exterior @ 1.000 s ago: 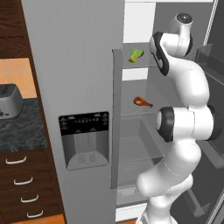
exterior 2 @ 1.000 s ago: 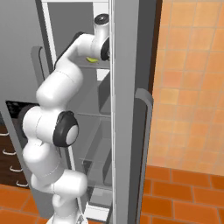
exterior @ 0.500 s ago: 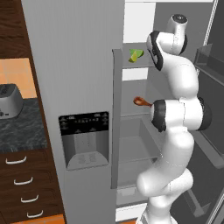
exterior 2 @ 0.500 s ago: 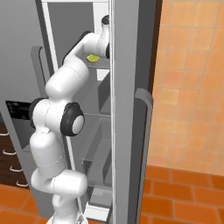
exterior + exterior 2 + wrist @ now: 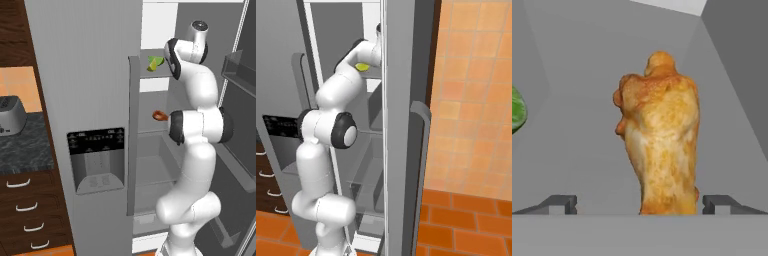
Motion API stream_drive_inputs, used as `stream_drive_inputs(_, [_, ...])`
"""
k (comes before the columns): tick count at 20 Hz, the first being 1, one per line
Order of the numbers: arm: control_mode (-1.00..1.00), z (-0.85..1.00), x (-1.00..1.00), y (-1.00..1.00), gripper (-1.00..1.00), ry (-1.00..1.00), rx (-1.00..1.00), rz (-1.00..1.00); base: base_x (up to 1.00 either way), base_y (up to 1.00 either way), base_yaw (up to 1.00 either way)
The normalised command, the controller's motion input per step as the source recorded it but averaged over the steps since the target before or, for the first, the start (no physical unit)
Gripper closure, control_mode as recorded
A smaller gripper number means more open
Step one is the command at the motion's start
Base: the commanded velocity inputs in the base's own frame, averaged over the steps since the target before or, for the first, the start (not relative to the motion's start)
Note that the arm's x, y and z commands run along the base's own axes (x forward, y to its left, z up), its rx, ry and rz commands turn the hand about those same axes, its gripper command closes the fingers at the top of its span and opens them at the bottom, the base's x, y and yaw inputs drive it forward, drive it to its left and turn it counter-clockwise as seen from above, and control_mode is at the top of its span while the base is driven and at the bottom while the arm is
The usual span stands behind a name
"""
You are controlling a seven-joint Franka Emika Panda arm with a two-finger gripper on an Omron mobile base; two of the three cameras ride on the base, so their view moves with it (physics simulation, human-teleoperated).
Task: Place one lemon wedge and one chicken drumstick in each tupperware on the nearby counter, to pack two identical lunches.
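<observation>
Here your gripper (image 5: 640, 204) stands with its jaws spread wide, one fingertip (image 5: 562, 202) on each side of a chicken drumstick (image 5: 660, 135) lying on the grey fridge shelf (image 5: 577, 150), gripping nothing. A lemon wedge (image 5: 155, 63) sits just beside it on that shelf.

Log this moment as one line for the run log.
stage: reaching into open fridge | pincer: open, holding nothing | target: chicken drumstick between fingertips, not gripped | lemon wedge: on upper shelf
</observation>
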Motion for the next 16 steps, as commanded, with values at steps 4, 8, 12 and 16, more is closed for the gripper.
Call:
stream_drive_inputs(4, [-1.0, -0.29, 0.38, -0.06, 1.0, 0.0, 0.0, 0.0, 0.0, 0.0, 0.0])
stream_drive_inputs(8, [-1.0, -0.44, 0.25, 0.0, 1.0, -0.01, 0.0, 0.01, 0.0, 0.0, 0.0])
stream_drive_inputs(12, [-1.0, -0.66, 0.03, 0.0, 1.0, -0.09, 0.0, 0.04, 0.0, 0.0, 0.0])
stream_drive_inputs(16, [-1.0, -0.53, 0.0, 0.06, 1.0, -0.18, 0.0, 0.01, 0.0, 0.0, 0.0])
